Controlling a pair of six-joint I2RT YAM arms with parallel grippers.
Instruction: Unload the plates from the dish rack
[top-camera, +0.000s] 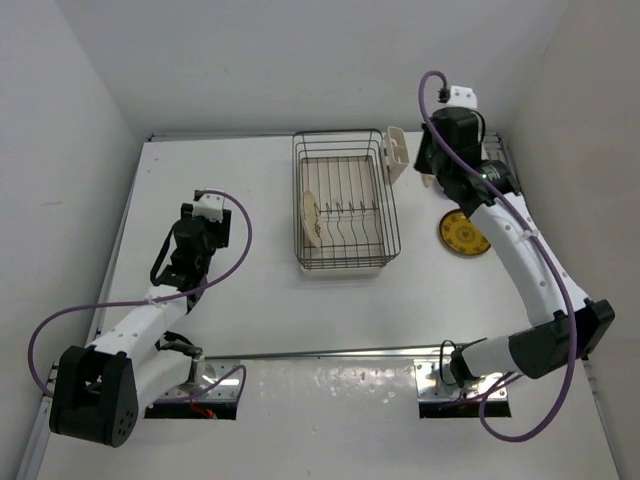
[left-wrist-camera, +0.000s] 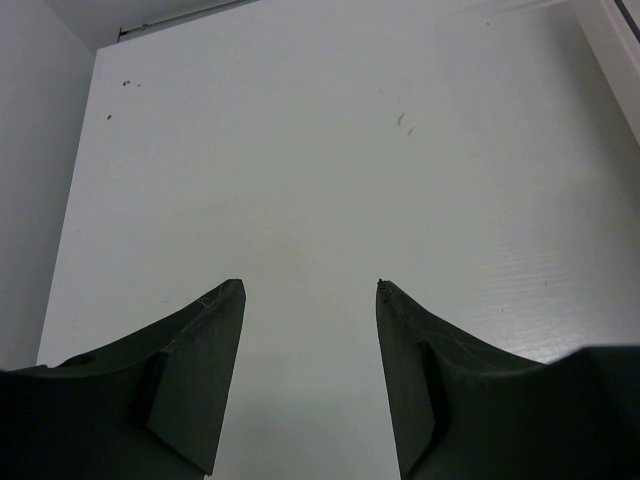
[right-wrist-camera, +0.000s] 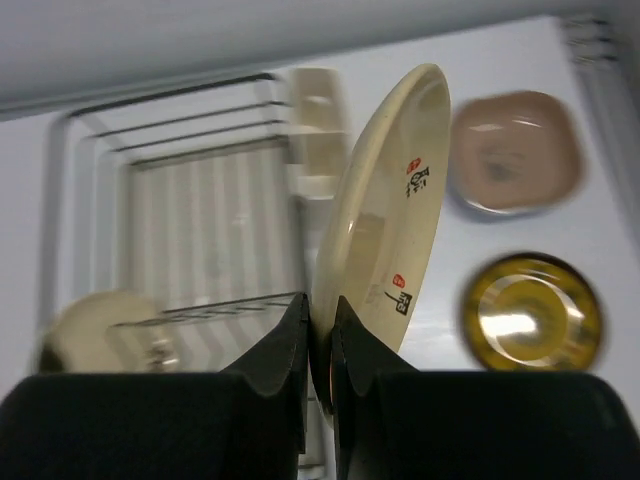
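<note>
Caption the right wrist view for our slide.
Right pincer grips cream plate; dish rack behind, pink plate, gold plate beside.

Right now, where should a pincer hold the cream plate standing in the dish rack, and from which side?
Grip the top rim of the racked plate, coming from above. It stands roughly on edge by the left wall of the dish rack, whose wires block its sides. The open left pincer is nearer.
</note>
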